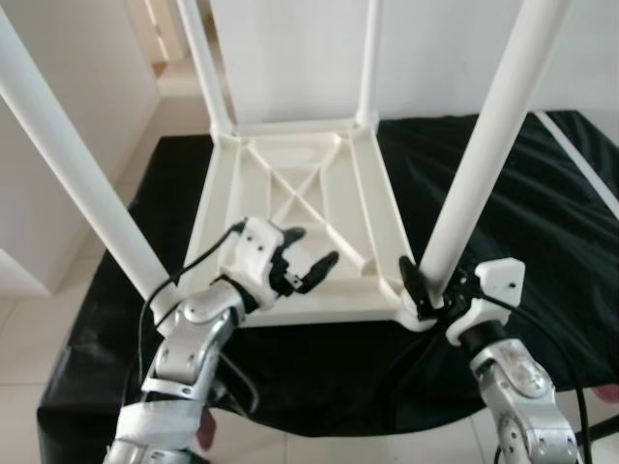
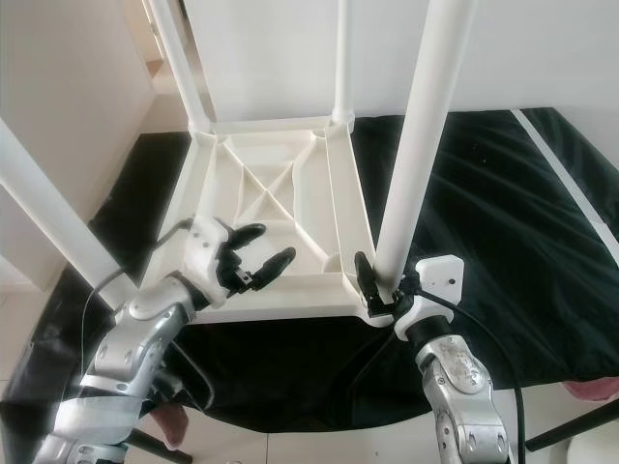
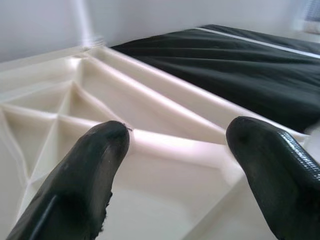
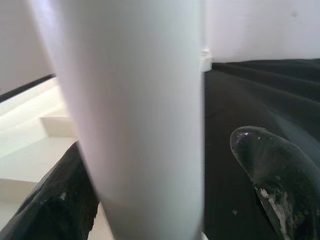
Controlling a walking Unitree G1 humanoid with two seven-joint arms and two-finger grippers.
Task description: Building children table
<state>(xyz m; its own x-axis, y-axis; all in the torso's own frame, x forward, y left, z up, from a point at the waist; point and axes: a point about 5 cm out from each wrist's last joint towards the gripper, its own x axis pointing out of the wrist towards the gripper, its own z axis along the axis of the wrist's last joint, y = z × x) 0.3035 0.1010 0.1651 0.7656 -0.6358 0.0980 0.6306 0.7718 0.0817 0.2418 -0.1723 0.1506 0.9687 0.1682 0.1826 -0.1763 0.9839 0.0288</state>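
Upturned tabletop [image 1: 300,193] flat on a black cloth [image 1: 522,213], four legs pointing up. Near right leg [image 1: 484,155] seated in its corner socket, long axis near vertical, right end effector [image 1: 426,290] straddling its base, fingers apart either side, firm clamping not clear. Left end effector [image 1: 305,261] open, empty, over the ribbed underside, farther from that leg

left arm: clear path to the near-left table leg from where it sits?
Probably yes. The left tool hangs open over the upturned table top, and the near-left leg stands just beside that arm with nothing between them.
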